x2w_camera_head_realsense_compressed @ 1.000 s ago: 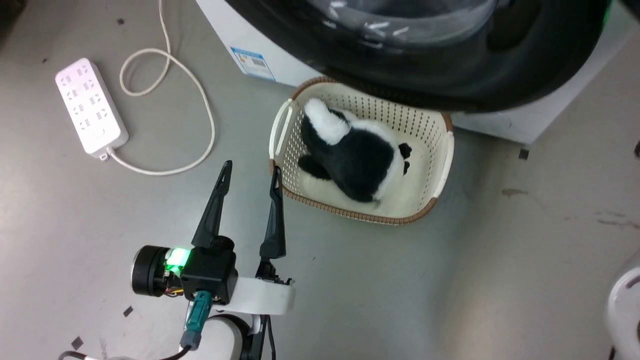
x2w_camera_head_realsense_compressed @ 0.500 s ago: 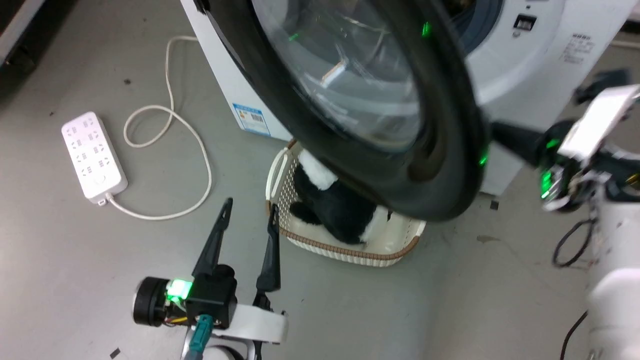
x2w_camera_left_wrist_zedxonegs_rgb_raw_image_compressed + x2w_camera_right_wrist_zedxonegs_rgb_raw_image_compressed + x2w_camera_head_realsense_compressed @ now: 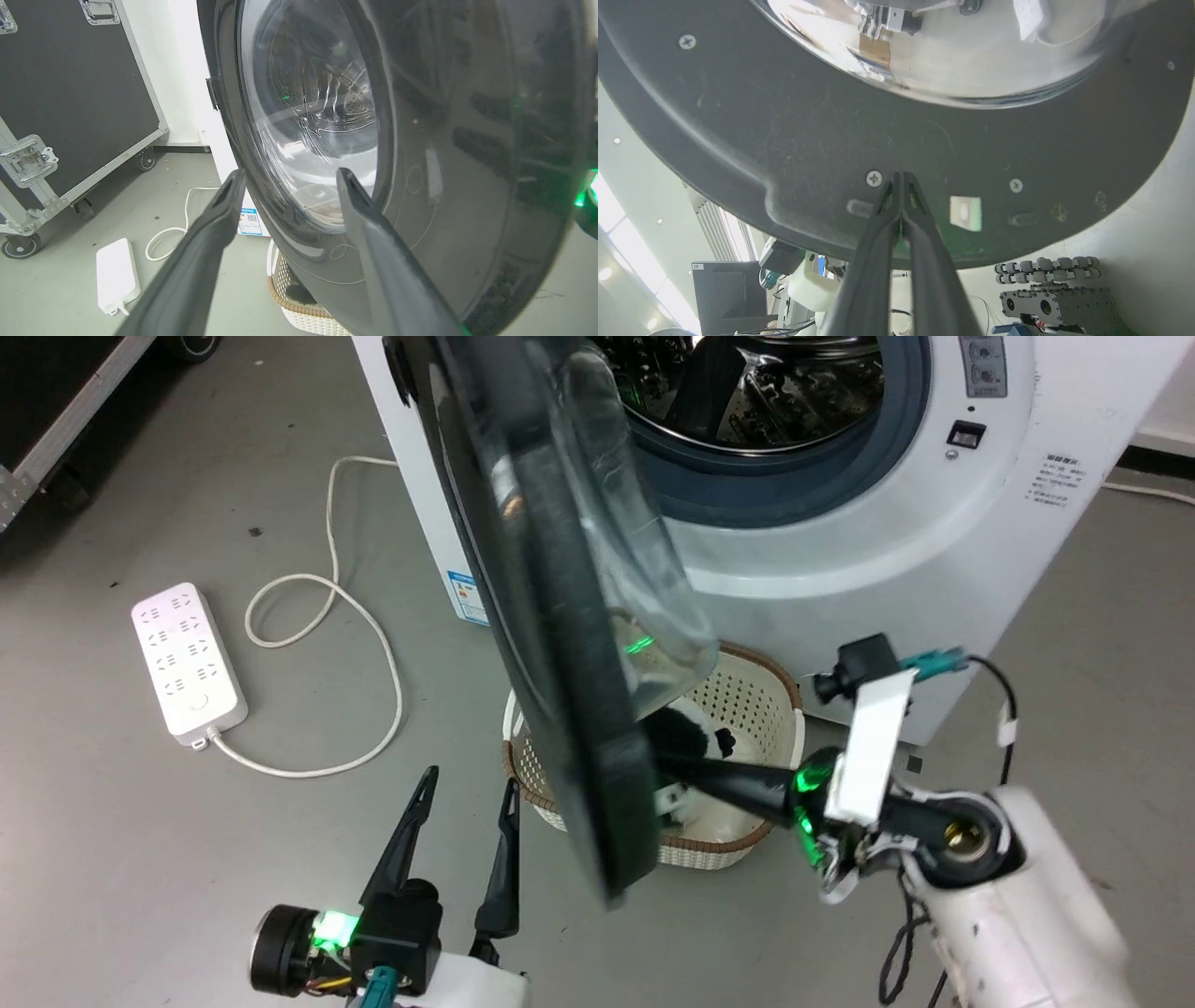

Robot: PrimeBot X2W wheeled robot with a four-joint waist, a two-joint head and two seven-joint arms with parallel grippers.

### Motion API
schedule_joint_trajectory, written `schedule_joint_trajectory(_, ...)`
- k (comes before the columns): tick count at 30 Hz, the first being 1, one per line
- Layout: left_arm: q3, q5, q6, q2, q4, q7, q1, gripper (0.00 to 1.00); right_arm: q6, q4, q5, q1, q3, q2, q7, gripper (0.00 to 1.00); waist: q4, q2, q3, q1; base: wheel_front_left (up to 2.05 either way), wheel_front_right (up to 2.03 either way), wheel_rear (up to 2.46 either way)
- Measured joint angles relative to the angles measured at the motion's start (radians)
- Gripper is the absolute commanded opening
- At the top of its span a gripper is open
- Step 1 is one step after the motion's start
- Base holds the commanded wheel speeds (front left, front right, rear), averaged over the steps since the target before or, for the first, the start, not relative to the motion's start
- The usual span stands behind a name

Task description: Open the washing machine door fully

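Washing machine door (image 3: 560,691), a large round black-rimmed disc with a bulging clear glass centre, stands roughly edge-on in the head view. It is swung out from the big white front-loading washing machine (image 3: 840,569), so the perforated steel drum (image 3: 747,392) and grey rubber ring (image 3: 794,476) are exposed. Below it sits a cream perforated plastic basket (image 3: 775,709) holding a black-and-white plush toy (image 3: 695,742). The right gripper (image 3: 667,767) reaches across the basket to the door's inner face near its lower rim. The left gripper (image 3: 470,782) is spread and empty, low on the door's outer side. A white power strip (image 3: 187,658) lies well apart on the floor.

In the left wrist view, the left gripper (image 3: 289,175) points at the glossy outer face of the washing machine door (image 3: 444,163) with its fingers wide apart, near it but not visibly touching.

In the right wrist view, the right gripper (image 3: 899,176) has its fingers pressed together, pinching nothing, with the tips set against the door's (image 3: 784,140) dark inner rim just beside a silver screw (image 3: 874,178).

The step in hand looks like the push-open, nearly finished. The next move likely calls for pressing leftward along the hinge arc without the tips sliding off the rim, while the left gripper clears the door's path.
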Motion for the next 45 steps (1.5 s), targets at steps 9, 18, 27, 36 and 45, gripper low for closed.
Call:
schedule_joint_trajectory(9,0.027,0.0,-0.001,0.002,-0.001,0.0,0.006,1.0,0.0,-0.005,-0.024,0.017,-0.007,-0.001,-0.138,1.0,-0.006,0.0,-0.017,0.0001,0.0,0.0,0.0)
schedule_joint_trajectory(18,0.076,-0.024,-0.014,0.004,-0.005,0.0,0.01,1.0,0.0,-0.263,-0.363,0.09,-0.082,-0.152,-0.496,1.0,-0.066,0.0001,-0.059,0.0001,0.0,0.0,0.0)
schedule_joint_trajectory(27,0.142,-0.037,-0.037,0.025,-0.007,0.0,0.041,1.0,0.0,-0.432,-0.959,0.279,-0.053,-0.348,-1.009,1.0,-0.15,0.0,-0.119,0.0,0.0,0.0,0.0)
schedule_joint_trajectory(36,0.178,-0.043,-0.055,0.028,-0.007,0.0,0.094,1.0,0.0,-0.509,-1.363,0.584,-0.205,-0.111,-1.157,1.0,-0.226,0.0,-0.153,0.0,0.0,0.0,0.0)
schedule_joint_trajectory(45,0.19,-0.043,-0.07,0.024,0.01,0.0,0.103,1.0,0.0,-0.462,-1.454,0.672,-0.235,-0.004,-1.187,1.0,-0.252,0.0,-0.151,0.0002,0.0,0.0,0.0)
